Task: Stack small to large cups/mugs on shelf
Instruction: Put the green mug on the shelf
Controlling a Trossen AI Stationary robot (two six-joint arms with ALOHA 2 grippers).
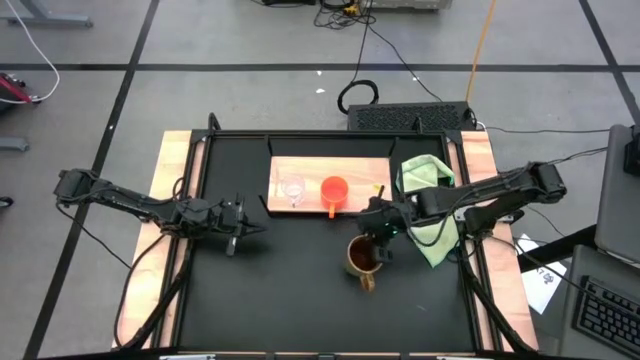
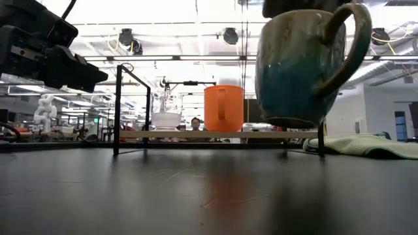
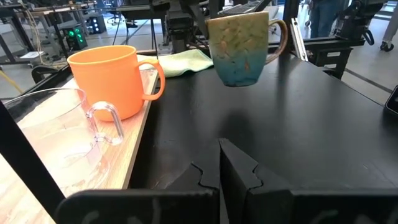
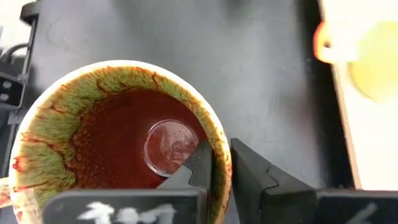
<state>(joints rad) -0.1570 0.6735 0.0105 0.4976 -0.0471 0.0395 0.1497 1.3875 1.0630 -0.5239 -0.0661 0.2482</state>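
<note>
low view, brown mug [image 2: 302, 65] lifted clear of the black table [image 2: 209, 196], right gripper [image 4: 222, 167] pinching its rim, orange mug [image 1: 334, 190] and glass cup [image 1: 292, 188] on shelf [image 1: 310, 168], left gripper [image 1: 243, 228] closed, empty

**A robotics lab with an open floor**

The table [image 1: 320, 300] stands on grey flooring crossed by dark tape lines, with cables [image 1: 400, 50] trailing along the top of the frame. At the right edge sits a keyboard [image 1: 610, 315]. Across the table, ceiling lights [image 2: 130, 39] and metal racks fill the background, and a person [image 2: 195, 123], possibly seated, shows at centre.
</note>
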